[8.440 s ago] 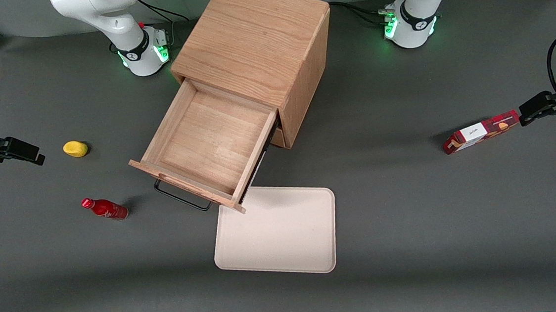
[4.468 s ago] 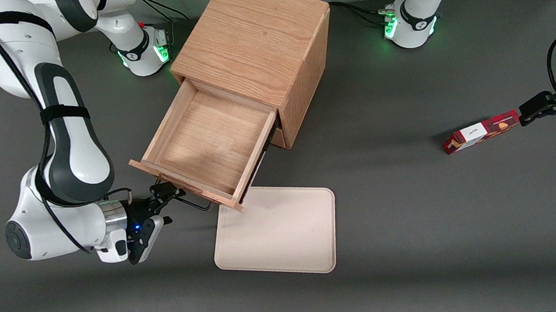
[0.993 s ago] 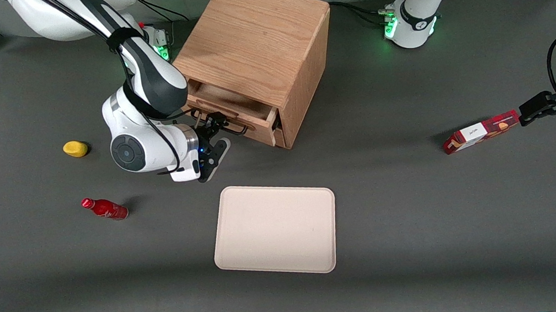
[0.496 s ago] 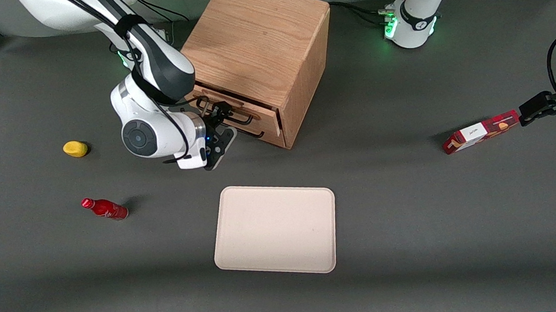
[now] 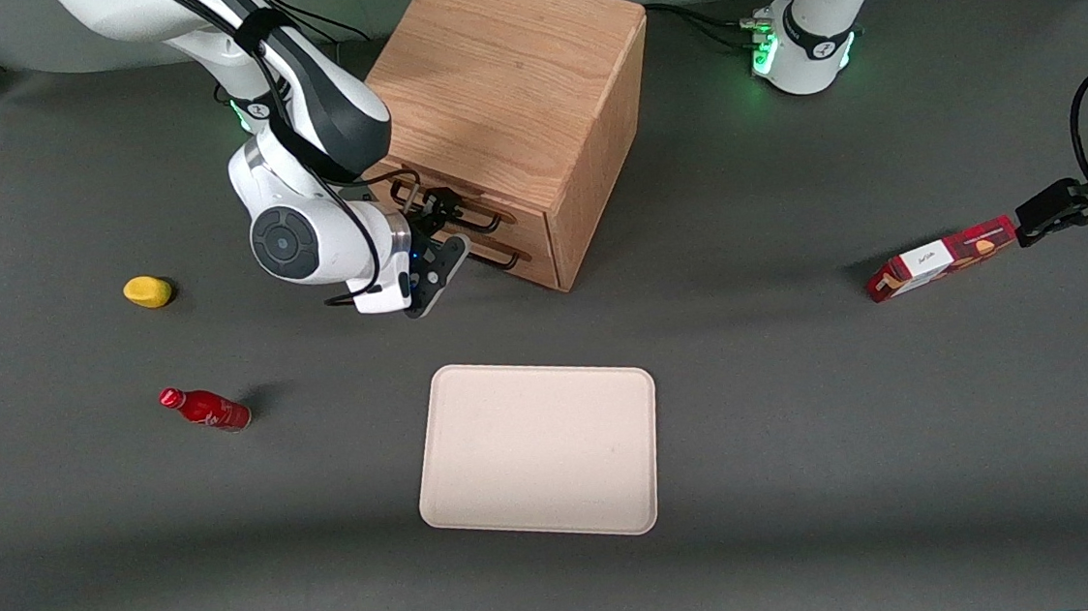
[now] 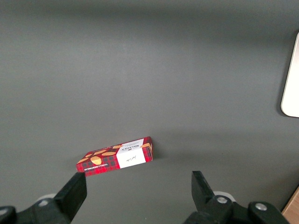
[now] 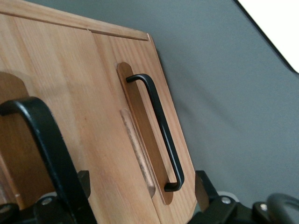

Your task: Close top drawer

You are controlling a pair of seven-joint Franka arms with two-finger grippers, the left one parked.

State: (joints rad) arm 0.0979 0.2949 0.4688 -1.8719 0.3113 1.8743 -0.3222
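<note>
White glossy shells on the working arm (image 5: 295, 102), dark grey panels along its links, black cable strapped along the outside. A round grey disc caps the wrist joint (image 5: 282, 244), with a silver ring beside it. The claw (image 5: 435, 219) is black, and green light glows at the arm's base (image 5: 243, 115).

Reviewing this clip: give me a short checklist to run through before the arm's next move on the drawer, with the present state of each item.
1. Top drawer pushed flush with the cabinet: ok.
2. Hand at the top drawer's handle: ok.
3. Hand released from handle: ok.
4. Lower drawer shut: ok.
5. Retreat path toward the tray free: ok; red bottle and yellow object lie well aside.
</note>
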